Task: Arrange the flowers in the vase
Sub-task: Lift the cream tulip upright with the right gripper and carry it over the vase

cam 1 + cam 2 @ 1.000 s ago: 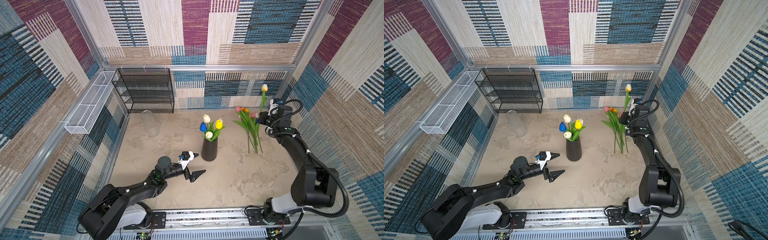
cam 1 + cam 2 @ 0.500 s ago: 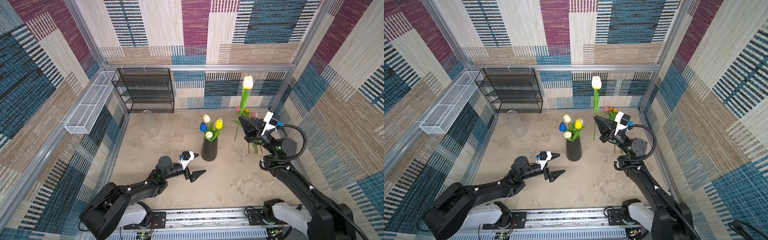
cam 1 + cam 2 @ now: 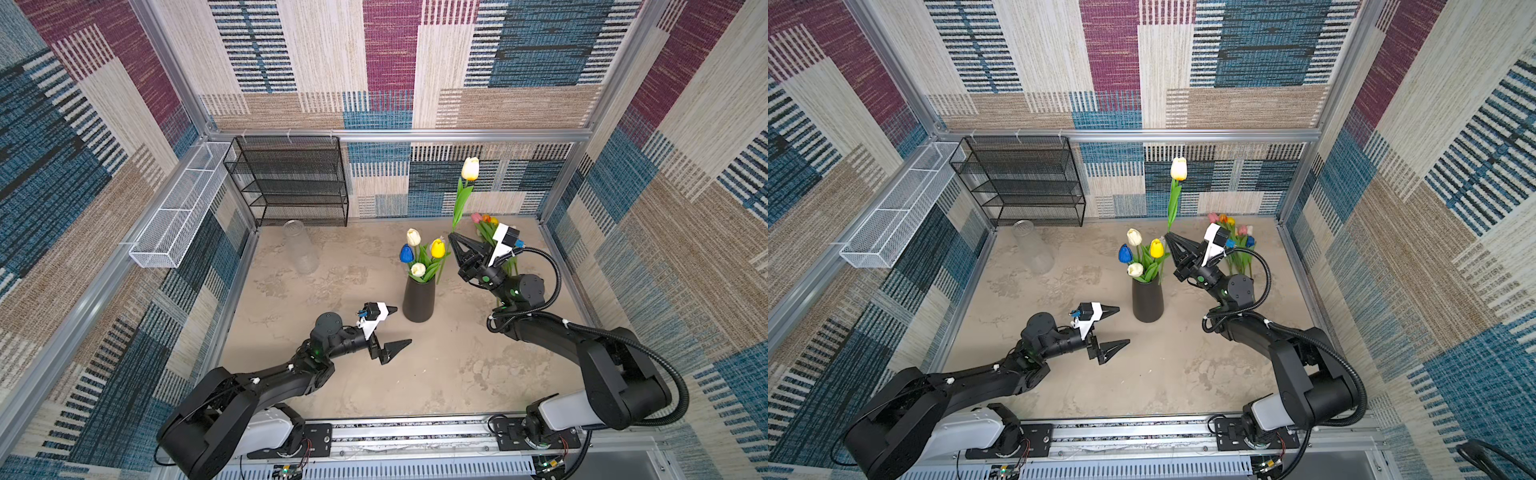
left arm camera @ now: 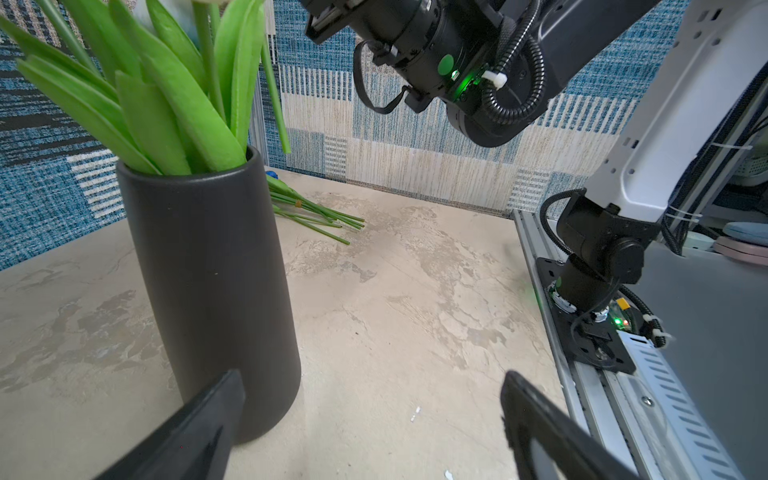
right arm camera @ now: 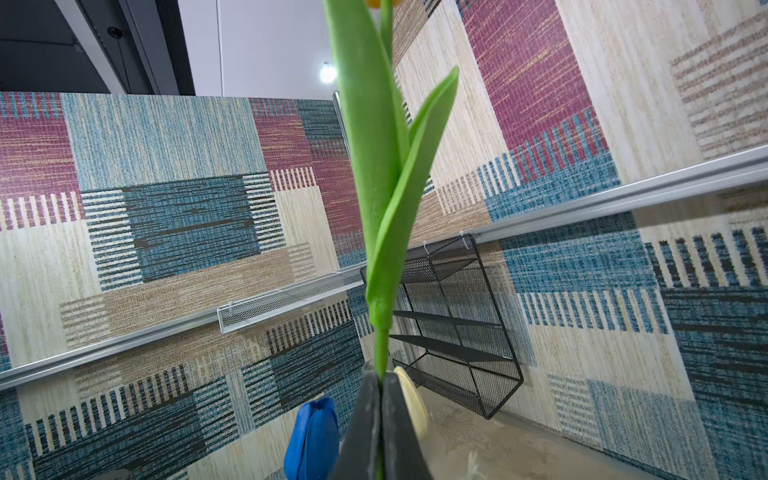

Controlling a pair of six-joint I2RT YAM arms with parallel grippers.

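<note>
Right end effector (image 3: 452, 236) clamped on cream tulip (image 3: 470, 169) — upright, green-leaved, perhaps yellow-tinged

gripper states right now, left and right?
left gripper: open, holding nothing, beside the vase.
right gripper: closed on the stem of the cream tulip, held upright.
</note>
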